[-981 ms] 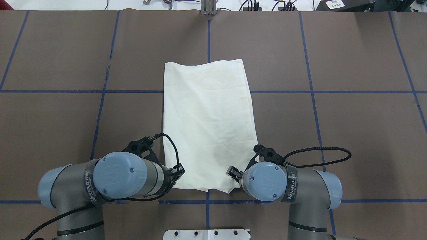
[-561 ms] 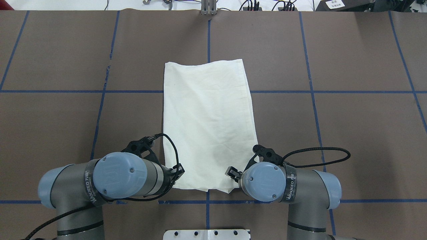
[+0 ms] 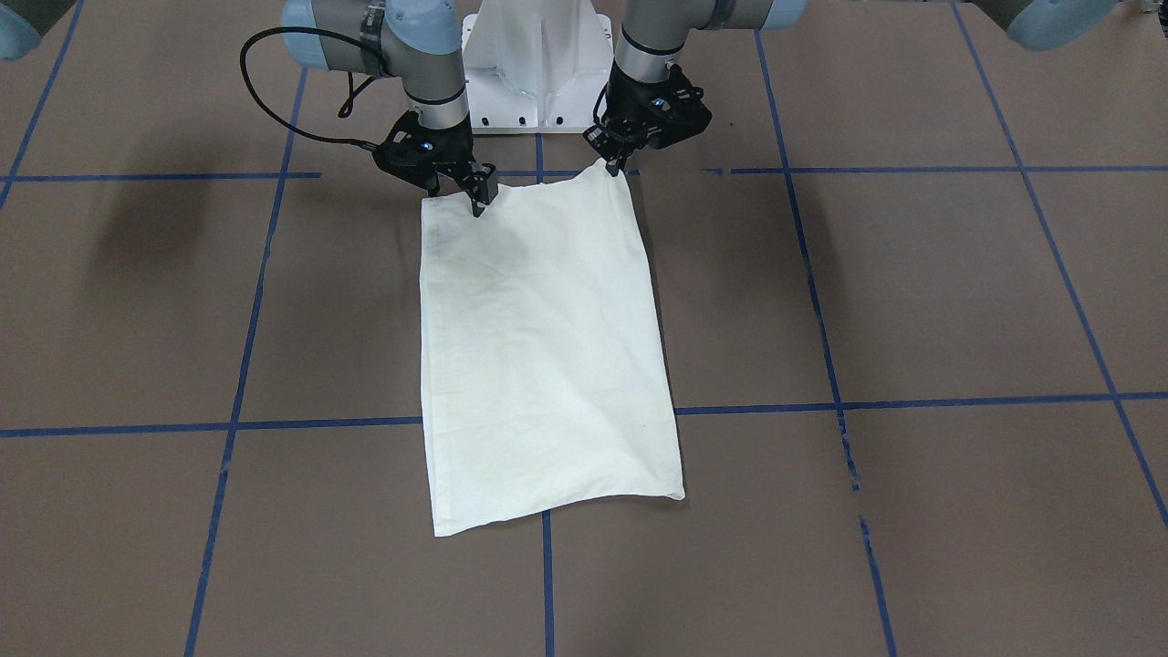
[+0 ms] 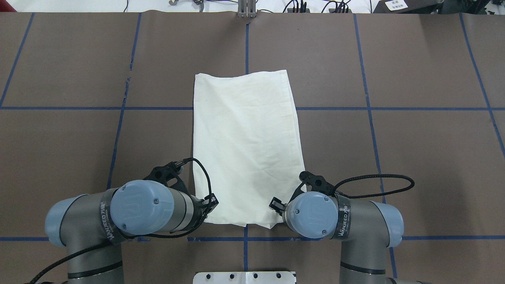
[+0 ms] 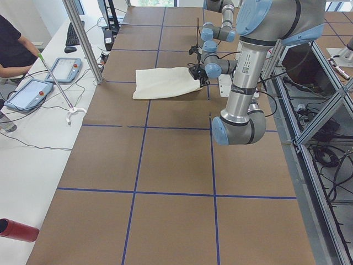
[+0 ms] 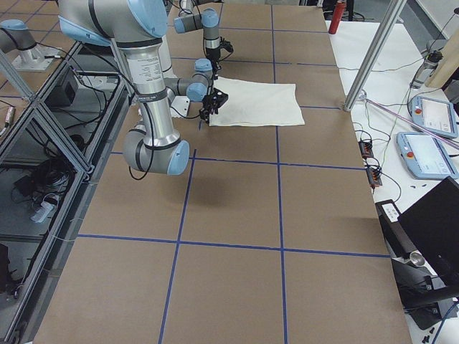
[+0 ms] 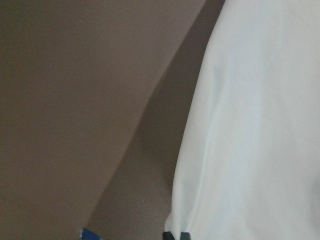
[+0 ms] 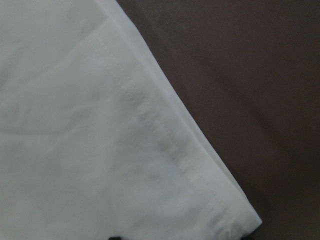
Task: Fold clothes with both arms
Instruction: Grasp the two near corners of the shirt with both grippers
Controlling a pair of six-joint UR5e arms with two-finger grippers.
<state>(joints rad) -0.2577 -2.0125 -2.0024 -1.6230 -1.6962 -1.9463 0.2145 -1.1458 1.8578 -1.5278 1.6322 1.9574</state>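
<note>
The clothes are one cream-white shirt (image 4: 244,150) (image 3: 538,347), folded into a long rectangle with its plain side up, flat on the brown table. Both arms stand at its edge nearest the robot. My left gripper (image 4: 213,201) (image 3: 616,166) is shut on the near left corner, which is drawn up into a small peak. In the left wrist view the cloth (image 7: 250,125) fills the right half. My right gripper (image 4: 275,206) (image 3: 456,194) is open at the near right corner, one finger resting on the fabric. The hemmed corner (image 8: 220,200) lies flat in the right wrist view.
Blue tape lines (image 4: 246,108) divide the brown table cover. The white pedestal base (image 4: 244,277) (image 3: 538,64) sits between the arms. A side bench holds teach pendants (image 5: 60,69), with a person (image 5: 14,49) seated there and a metal post (image 5: 83,38) beside it. A red cylinder (image 5: 16,229) lies nearby.
The visible finger of my right gripper has shifted slightly inward toward the wrist at the shirt's corner. The left arm and the shirt have not moved.
</note>
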